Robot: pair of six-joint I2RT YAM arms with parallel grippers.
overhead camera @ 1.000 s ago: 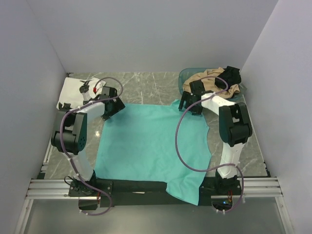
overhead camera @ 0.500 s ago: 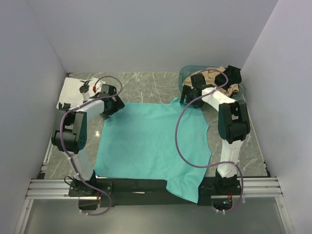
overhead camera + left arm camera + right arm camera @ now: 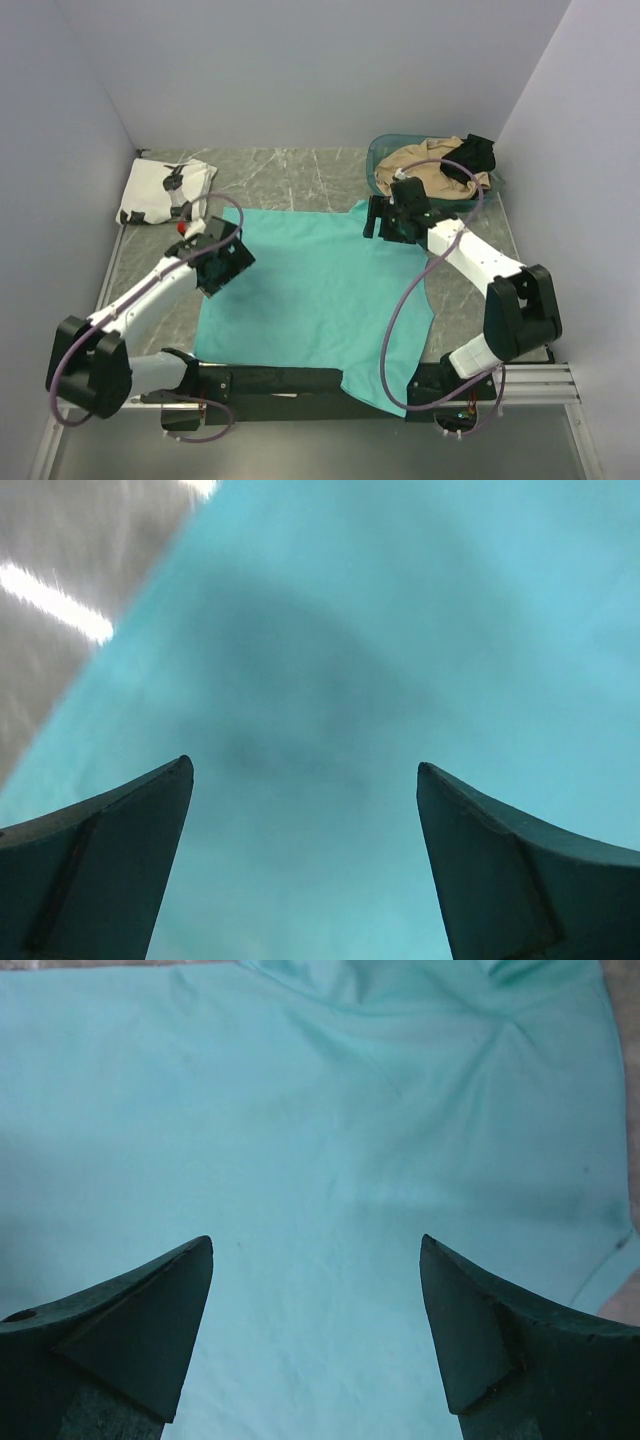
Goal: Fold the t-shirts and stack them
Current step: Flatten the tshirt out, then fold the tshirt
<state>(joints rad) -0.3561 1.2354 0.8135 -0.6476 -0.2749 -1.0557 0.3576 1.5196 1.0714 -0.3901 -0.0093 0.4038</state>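
Left wrist view shows my left gripper [image 3: 305,770] spread wide above the teal t-shirt [image 3: 420,630] near its left edge, and my right gripper [image 3: 315,1245] gapes likewise over its far right part. The teal t-shirt lies flat in the middle of the table [image 3: 300,175], with the white printed t-shirt [image 3: 165,188] apart in the far left corner.

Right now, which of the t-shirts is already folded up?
The white t-shirt with black print, a compact bundle at the far left corner of the table. The teal t-shirt lies spread open in the middle.
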